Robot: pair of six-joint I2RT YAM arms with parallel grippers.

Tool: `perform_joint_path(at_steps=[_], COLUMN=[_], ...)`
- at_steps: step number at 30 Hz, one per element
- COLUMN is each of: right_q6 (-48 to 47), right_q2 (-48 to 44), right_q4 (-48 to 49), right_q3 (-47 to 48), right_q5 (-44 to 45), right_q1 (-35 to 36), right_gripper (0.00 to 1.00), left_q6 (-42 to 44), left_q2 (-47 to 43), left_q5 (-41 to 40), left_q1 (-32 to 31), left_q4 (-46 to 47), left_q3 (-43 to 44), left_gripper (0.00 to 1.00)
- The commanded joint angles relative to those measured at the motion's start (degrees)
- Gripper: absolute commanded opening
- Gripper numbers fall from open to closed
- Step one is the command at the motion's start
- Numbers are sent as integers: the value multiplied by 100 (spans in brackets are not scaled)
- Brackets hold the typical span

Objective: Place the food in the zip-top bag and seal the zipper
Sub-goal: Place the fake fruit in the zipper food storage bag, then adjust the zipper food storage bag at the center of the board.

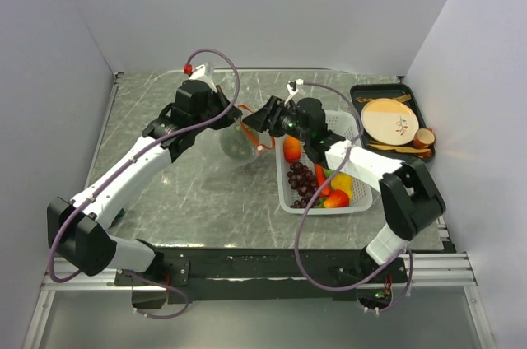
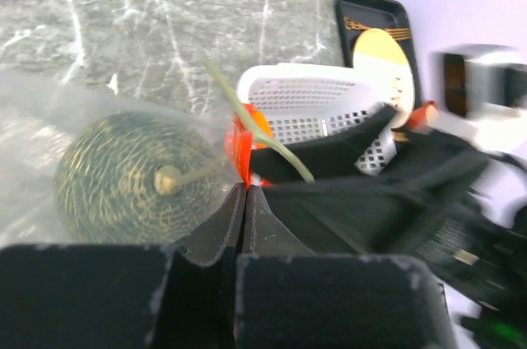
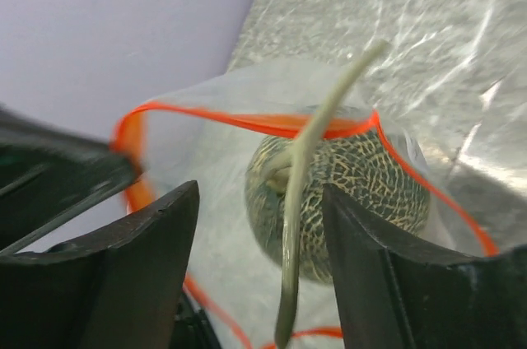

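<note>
Zip-top bag (image 3: 210, 164): clear thin plastic film, crinkly and glossy, catching glare. Zipper (image 3: 247, 122) read as smooth orange-red plastic.

Melon (image 3: 362, 188) inside looked like dark green matt plastic with a rough, pale netted skin; its stem (image 3: 306, 169) was a smooth, dull olive.

Right gripper fingers (image 3: 148, 242): black, matt, faintly grainy plastic.

I logged the table (image 1: 206, 193) as a grey marbled sheet with a soft sheen.

Basket (image 2: 313, 95): white perforated plastic, satin. Tray (image 1: 356, 104) was black and matt, and its plate (image 1: 387, 118) looked smooth and cream, with a thin tan rim. Grapes (image 1: 300, 180) looked glossy purple.
</note>
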Motion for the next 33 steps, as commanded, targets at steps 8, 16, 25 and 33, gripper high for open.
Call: perform_joint_path(at_steps=[8,16,25,33], right_q6=[-1196,-1126,-616,-344], right_q2=[-1694,-1740,-1388,-614], right_q4=[-1016,-1570,-1561,-1842], right_q3=[-388,-856,-821,-188], right_q5=[922,952,106,-387], right_q1=[-128,-507,-498,-454], right_gripper=[73,47,46,45], left_q6=[-63,-55,-46,33], left_q2=[-401,-393,-524,-700], left_q5=[-379,-362,-476,-783], left_q1=[0,9,9,18], left_q4=[245,254,280,96], left_q3=[-158,-159,-220,-159], left_gripper=[1,1,1,1])
